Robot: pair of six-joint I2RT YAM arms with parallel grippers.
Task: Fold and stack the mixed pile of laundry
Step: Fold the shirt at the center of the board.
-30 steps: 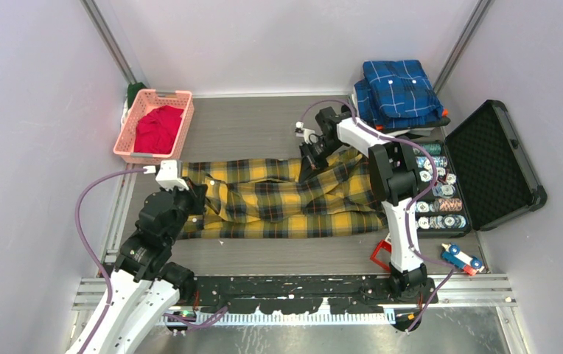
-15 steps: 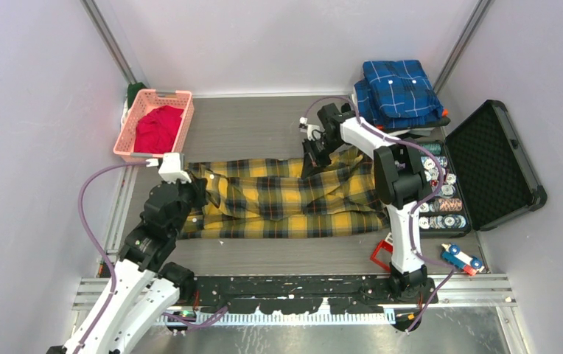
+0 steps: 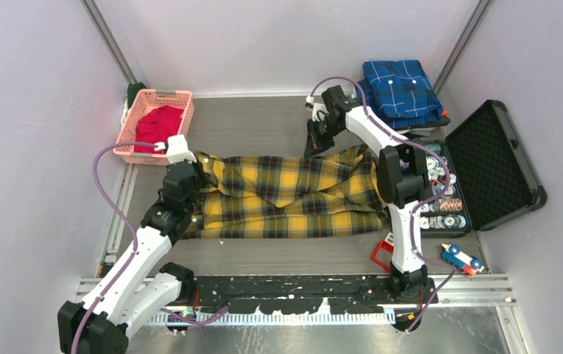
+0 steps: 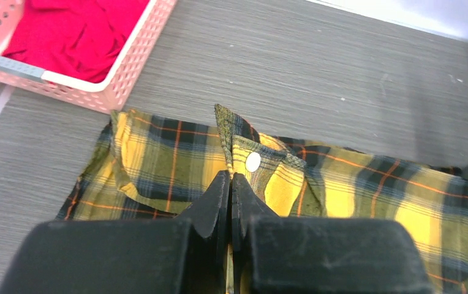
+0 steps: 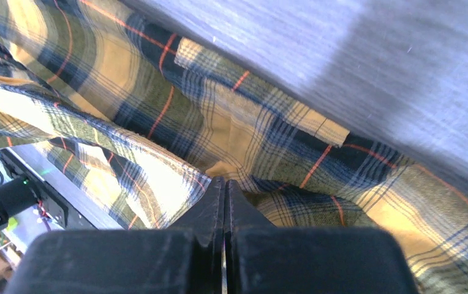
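**Ana:** Jaws on both sides are pressed tight, no gap. The left gripper has pinched the buttoned front edge of the yellow plaid shirt; a white button sits just past its tips. The right gripper looks clamped on a fold of the same shirt.

**Ben:** What's different from a second ago?

**Ana:** Both arms have reached further out from their bases. The left gripper now sits just beside the near right corner of the pink basket, closer to it than before. The right one has gone toward the back of the table, well to the right of the basket. The shirt's held upper layer went with them, so the bunched ridge down the middle has flattened.

**Ben:** So it's spreading, not folding?

**Ana:** That's my reading. The shirt lies across the table from just right of the basket, wider and smoother, but creases remain where the right gripper holds it.

**Ben:** And the rest?

**Ana:** The red T-shirt is crumpled inside the basket, untouched. A blue shirt sits folded far to the basket's right. I'd say the task is in its early part: only the blue laundry folded and stacked.
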